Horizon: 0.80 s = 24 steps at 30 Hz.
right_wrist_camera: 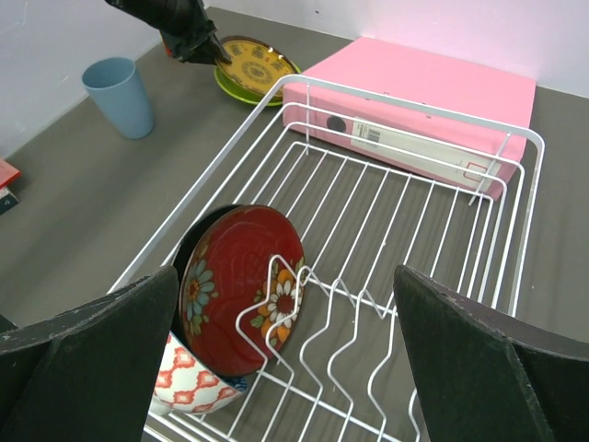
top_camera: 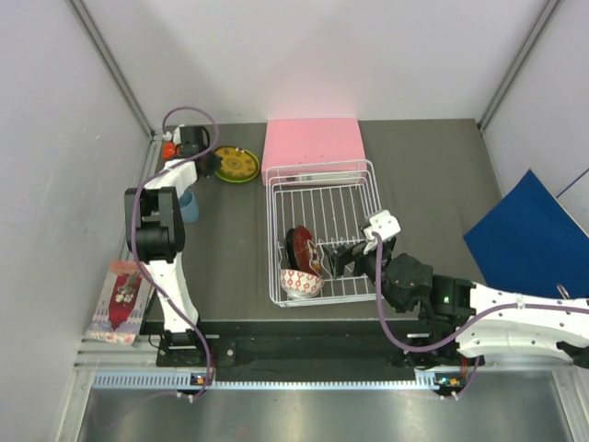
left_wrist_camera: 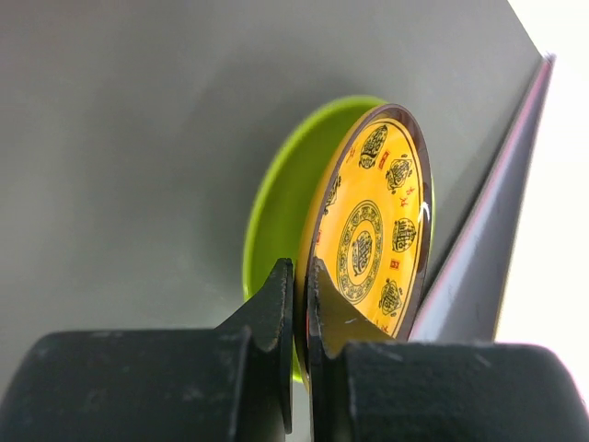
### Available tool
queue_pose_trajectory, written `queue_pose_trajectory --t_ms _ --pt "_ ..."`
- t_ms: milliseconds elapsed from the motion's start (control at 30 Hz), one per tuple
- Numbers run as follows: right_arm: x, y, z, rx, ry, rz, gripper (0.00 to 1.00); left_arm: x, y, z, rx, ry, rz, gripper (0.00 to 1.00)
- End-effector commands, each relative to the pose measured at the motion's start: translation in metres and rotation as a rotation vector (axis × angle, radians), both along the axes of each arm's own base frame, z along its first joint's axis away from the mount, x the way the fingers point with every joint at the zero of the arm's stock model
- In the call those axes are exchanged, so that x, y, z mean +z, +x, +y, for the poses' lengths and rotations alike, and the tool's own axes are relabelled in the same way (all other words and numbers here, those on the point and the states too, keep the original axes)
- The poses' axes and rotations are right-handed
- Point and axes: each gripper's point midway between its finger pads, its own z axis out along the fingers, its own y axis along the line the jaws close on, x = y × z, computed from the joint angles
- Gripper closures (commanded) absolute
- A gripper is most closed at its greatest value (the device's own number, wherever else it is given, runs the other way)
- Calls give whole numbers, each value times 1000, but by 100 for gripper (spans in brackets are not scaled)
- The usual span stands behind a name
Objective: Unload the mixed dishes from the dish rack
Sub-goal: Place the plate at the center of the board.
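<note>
My left gripper (left_wrist_camera: 299, 272) is shut on the rim of the yellow-amber patterned plate (left_wrist_camera: 373, 230), which is held tilted over the lime green plate (left_wrist_camera: 276, 212) at the far left of the table (top_camera: 236, 164). The light blue cup (top_camera: 189, 206) stands upright on the table near it. The white wire dish rack (top_camera: 361, 198) holds a black plate and a red plate (right_wrist_camera: 239, 285) on edge against the prongs. The small patterned bowl (right_wrist_camera: 189, 382) leans at the rack's near left corner. My right gripper (right_wrist_camera: 285, 276) is wide open and empty above the rack's near end, to the right of the plates.
A flat pink box (top_camera: 313, 143) lies against the rack's far side. A small red cube (top_camera: 168, 147) sits behind the left gripper. A blue folder (top_camera: 529, 235) leans at the right wall. A printed booklet (top_camera: 118, 299) lies off the table's left edge.
</note>
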Motion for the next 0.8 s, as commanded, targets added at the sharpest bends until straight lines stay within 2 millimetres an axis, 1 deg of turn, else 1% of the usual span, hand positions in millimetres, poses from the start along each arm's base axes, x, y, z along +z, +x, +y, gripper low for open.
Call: queue_pose_trajectory --t_ms 0,67,133,267,400,500,600,667,767 --pt "7 2 7 5 45 -2 0 20 16 26 48 13 -79 100" --pt "6 2 9 8 47 0 0 14 15 34 68 -8 -71 100" --pt "4 1 9 11 45 1 0 10 15 36 68 -21 -66 100" --pt "2 2 8 7 42 3 0 5 15 33 46 -23 -53 100" --pt "-1 2 9 6 37 8 0 -1 10 21 1 -71 -43 100" --pt "-3 2 10 8 35 11 0 1 10 14 -28 -97 -53 100" --pt "-4 2 10 10 36 14 0 9 12 7 -50 -135 -87 100" --pt "-4 2 10 10 39 15 0 20 14 -1 -72 -175 -131 100" --pt "-6 1 9 9 39 15 0 25 17 -6 -88 -202 -141 100"
